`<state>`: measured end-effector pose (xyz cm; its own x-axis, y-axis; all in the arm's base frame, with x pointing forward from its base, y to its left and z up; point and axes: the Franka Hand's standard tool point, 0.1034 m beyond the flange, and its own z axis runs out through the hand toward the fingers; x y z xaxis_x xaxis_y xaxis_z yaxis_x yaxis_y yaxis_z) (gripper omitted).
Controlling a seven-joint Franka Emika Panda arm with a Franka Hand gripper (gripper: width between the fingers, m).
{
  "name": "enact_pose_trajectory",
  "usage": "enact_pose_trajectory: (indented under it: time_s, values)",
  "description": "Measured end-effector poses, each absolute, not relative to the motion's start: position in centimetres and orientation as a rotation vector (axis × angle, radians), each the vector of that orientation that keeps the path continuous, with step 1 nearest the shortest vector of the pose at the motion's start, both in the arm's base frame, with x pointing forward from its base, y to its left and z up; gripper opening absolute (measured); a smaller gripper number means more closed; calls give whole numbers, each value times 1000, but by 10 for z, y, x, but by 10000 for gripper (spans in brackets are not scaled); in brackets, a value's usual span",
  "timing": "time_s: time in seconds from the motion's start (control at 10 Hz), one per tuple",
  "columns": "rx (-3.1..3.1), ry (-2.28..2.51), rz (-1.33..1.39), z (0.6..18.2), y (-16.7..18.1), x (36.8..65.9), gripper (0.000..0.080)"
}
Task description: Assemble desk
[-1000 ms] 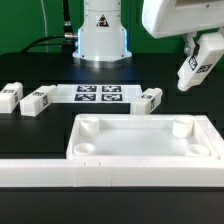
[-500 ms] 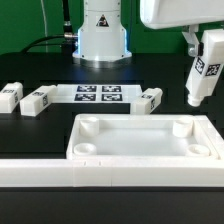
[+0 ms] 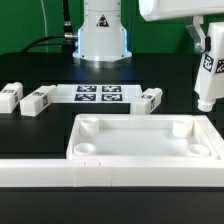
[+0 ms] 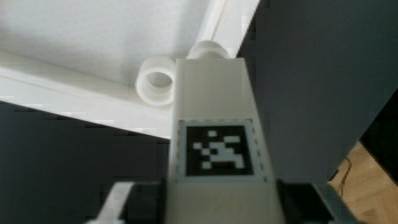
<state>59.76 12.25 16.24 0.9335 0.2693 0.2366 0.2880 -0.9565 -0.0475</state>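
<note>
Gripper (image 3: pixel 205 48) is closed on one block leg (image 3: pixel 208 85), jaws narrow on its upper end. The leg hangs upright, tag facing the wrist camera, clear of the table at the exterior view's right.

Wrist view: the leg's free end (image 4: pixel 210 70) sits just beside a round corner socket (image 4: pixel 157 82) of the desk panel (image 4: pixel 71 50), not in it.

The panel (image 3: pixel 140 118) lies flat, rim up, behind the border rail (image 3: pixel 100 172).

Three more legs (image 3: pixel 8 97) (image 3: pixel 37 99) (image 3: pixel 150 99) lie on the black table. Two are at the exterior view's left and one is just beside the marker board (image 3: pixel 100 94).
</note>
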Motion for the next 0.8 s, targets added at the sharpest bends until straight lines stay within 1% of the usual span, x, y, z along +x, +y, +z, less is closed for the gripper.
enact_pose_trajectory:
  time_s: [0.2,0.3,0.4,0.5,0.6,0.7,0.8]
  values:
    - [-3008,-439,-350,161,122,598,291]
    - [-3006,-454,-363,154,119,601,291]
    - [-3002,-459,-379,147,116,612,291]
    - [-2999,-471,-376,147,114,624,291]
    - [-2995,-468,-397,153,115,635,290]
    - [-2989,-465,-450,151,115,635,290]
    - [-2991,-466,-430,147,115,631,290]
